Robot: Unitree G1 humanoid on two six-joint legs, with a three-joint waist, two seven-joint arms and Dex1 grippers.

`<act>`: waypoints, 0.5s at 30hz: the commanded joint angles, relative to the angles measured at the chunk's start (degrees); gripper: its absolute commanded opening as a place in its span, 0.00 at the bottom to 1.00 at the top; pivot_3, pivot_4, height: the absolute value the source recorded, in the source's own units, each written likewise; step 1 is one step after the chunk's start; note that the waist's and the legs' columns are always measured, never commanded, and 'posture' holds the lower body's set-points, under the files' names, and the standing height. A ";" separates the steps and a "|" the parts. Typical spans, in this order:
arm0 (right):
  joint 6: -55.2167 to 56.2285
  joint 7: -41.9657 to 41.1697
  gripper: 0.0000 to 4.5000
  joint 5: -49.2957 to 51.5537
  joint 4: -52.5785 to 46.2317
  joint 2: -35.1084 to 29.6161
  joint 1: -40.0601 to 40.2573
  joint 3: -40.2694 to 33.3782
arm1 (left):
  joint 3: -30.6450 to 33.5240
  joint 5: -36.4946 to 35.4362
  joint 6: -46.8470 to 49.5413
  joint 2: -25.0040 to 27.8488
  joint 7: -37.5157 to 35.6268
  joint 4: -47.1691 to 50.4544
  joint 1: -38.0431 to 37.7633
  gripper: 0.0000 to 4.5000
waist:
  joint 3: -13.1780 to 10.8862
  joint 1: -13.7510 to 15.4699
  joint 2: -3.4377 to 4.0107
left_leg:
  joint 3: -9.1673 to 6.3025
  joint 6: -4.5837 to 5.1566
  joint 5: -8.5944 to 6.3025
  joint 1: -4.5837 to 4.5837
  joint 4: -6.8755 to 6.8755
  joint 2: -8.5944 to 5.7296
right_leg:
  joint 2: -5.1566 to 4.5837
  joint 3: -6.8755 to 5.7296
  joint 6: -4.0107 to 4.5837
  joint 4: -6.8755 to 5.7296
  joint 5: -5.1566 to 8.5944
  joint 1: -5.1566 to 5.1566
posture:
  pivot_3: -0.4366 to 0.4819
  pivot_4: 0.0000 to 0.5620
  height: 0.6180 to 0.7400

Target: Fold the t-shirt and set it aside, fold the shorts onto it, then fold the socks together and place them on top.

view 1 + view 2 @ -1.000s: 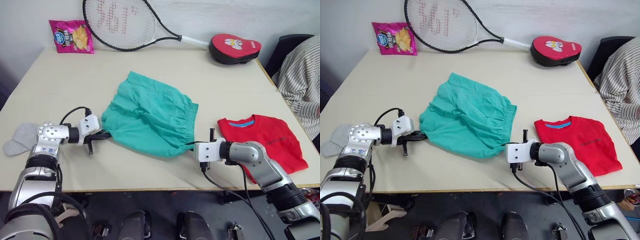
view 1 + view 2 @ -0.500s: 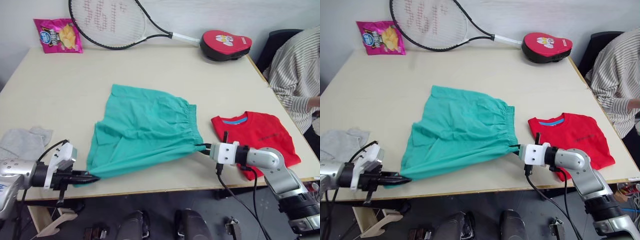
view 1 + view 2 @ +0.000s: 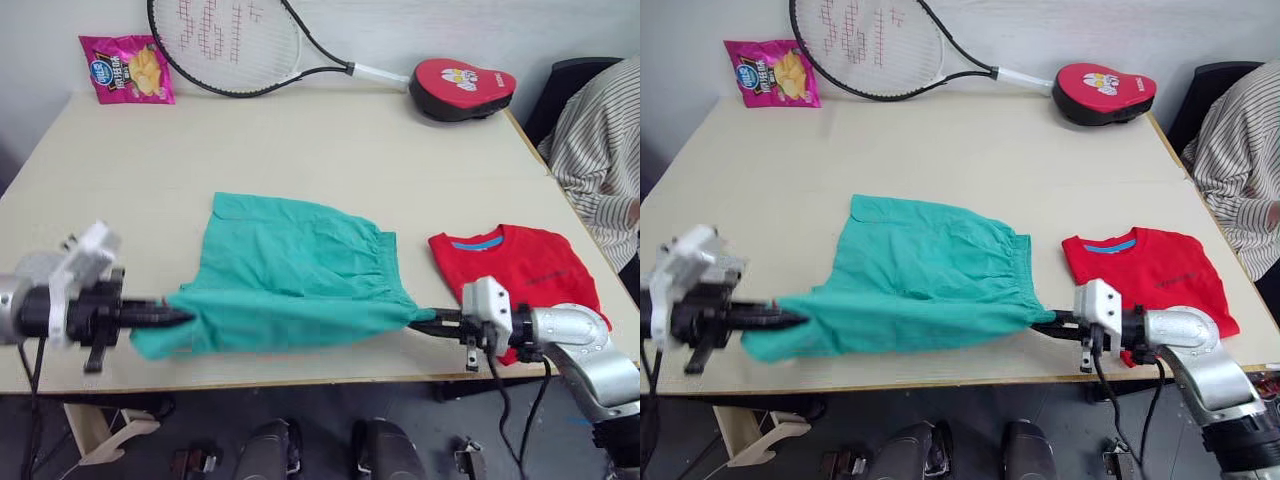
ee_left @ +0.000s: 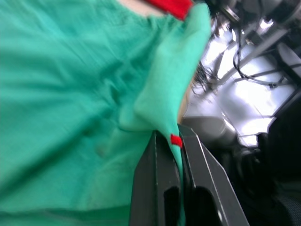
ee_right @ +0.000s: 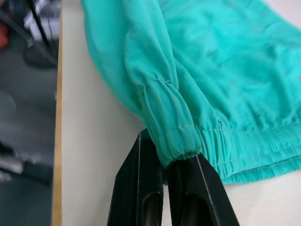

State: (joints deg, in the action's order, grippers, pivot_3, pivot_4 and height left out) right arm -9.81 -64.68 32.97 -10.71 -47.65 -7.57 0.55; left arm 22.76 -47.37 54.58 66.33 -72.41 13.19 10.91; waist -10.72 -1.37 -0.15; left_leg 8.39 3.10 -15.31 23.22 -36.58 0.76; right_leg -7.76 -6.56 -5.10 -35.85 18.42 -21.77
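The teal shorts (image 3: 290,275) lie spread in the middle of the table, their near edge pulled taut between my two grippers. My left gripper (image 3: 178,317) is shut on the left leg corner (image 4: 164,113). My right gripper (image 3: 428,320) is shut on the end of the gathered waistband (image 5: 176,139), close to the table's front edge. The red t-shirt (image 3: 520,268) lies folded at the right of the table, just behind my right arm. A bit of the grey socks (image 3: 35,266) shows behind my left wrist at the far left.
A tennis racket (image 3: 230,40), a pink snack bag (image 3: 125,68) and a red padded case (image 3: 462,88) lie along the back of the table. A person in a striped shirt (image 3: 600,150) sits at the right side. The table's front edge (image 3: 300,378) runs just below both grippers.
The shorts, bunched a second ago, are now drawn toward the front edge and stretched flat. Both grippers have moved apart and stay shut on them. The camera has shifted too.
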 commanded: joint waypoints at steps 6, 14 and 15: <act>-29.30 6.94 0.00 11.52 3.22 -3.31 -14.67 -3.70 | -23.19 21.80 -21.85 -8.59 -3.01 -35.17 37.84 0.00 | -0.02 0.16 -0.01 | 0.12 -0.02 0.06 0.15 0.09 -0.04 | 0.07 -0.02 0.00 -0.01 -0.01 -0.25 | 0.48 0.27 1.00; -27.52 13.60 0.00 -0.13 17.19 7.51 -27.02 2.55 | -28.49 38.80 -47.37 -23.07 8.19 -74.02 60.92 0.00 | -0.29 -0.20 -0.63 | 0.52 0.72 0.46 1.09 -0.70 0.00 | 0.31 -0.18 -0.26 -0.76 -0.14 -0.98 | 0.48 0.27 1.00; -26.75 14.13 0.00 -1.38 17.78 8.65 -27.56 2.95 | -28.74 40.15 -48.82 -23.63 8.82 -76.20 61.82 0.00 | -0.32 -0.21 -0.67 | 0.56 0.78 0.48 1.10 -0.69 -0.01 | 0.29 -0.22 -0.36 -0.71 -0.20 -1.00 | 0.48 0.27 1.00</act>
State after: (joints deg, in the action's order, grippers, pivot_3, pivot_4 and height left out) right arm -38.42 -51.62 33.78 6.44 -39.54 -34.13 3.50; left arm -6.29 -9.75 9.40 41.94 -65.59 -59.59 70.78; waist -11.03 -1.58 -0.82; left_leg 8.96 3.93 -14.86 24.32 -37.28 0.72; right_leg -7.51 -6.77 -5.51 -36.55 18.20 -22.77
